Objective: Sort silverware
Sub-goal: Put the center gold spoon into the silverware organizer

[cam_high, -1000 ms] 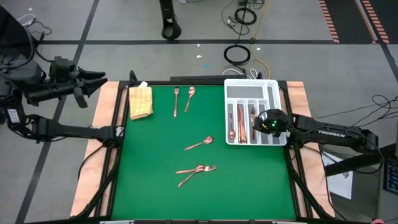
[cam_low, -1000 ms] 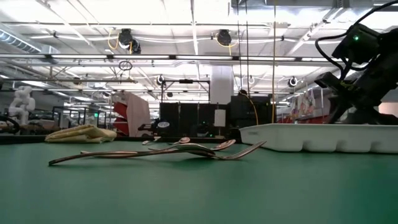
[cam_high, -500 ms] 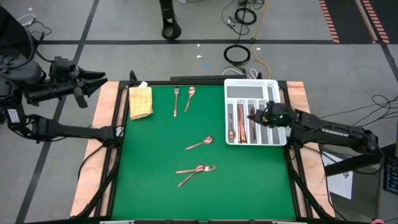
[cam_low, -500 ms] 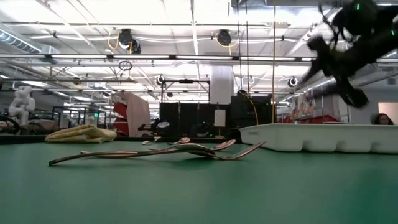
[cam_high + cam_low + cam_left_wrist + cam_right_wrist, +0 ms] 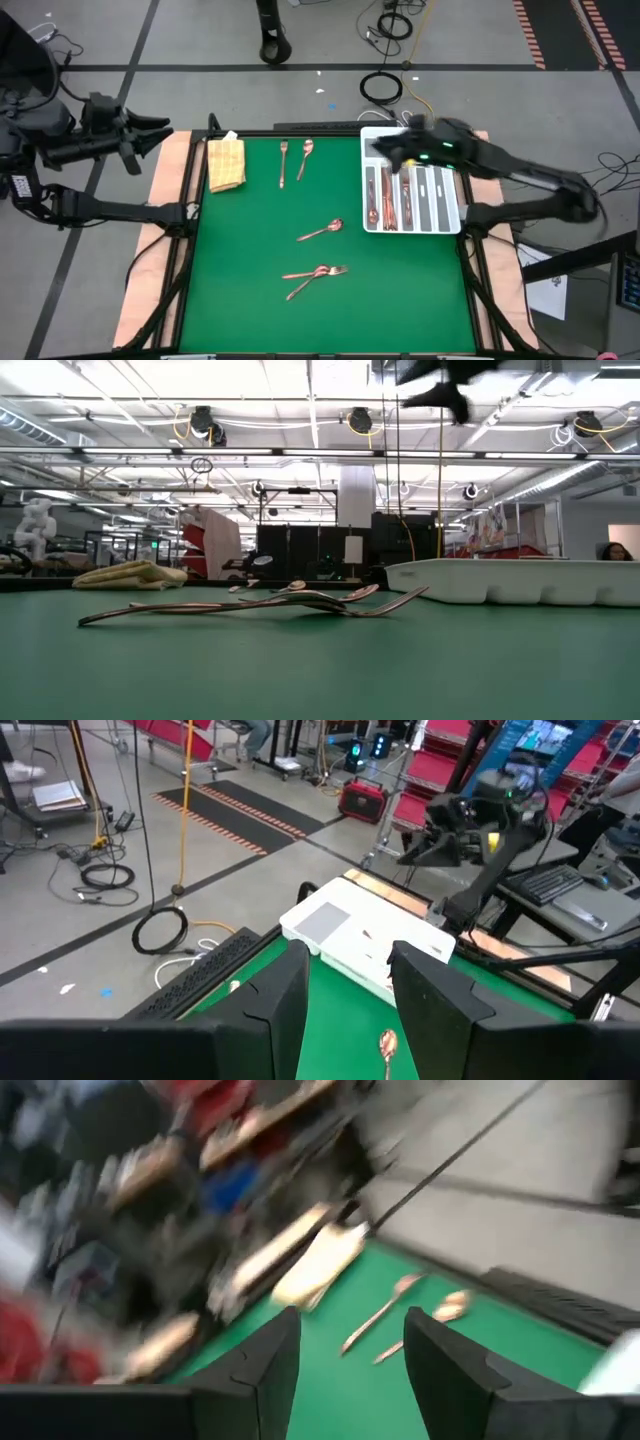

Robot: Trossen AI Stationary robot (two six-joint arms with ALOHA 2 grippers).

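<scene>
Slim, shiny rose-gold silverware [image 5: 322,232] scattered on green mat, some in white tray [image 5: 447,208]; both claws spread, empty.

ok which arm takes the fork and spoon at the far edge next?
Probably right. The right gripper, open and empty, hangs over the tray, beside the fork and spoon. The left gripper sits off the table's far-left corner.

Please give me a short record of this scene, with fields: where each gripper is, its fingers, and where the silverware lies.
right gripper: above the white tray's far end, fingers open, empty
left gripper: off the table's left edge, fingers open, empty
silverware in tray: several pieces
silverware on mat: two crossed near, one spoon mid, a fork and a spoon far
cloth: far left corner
</scene>
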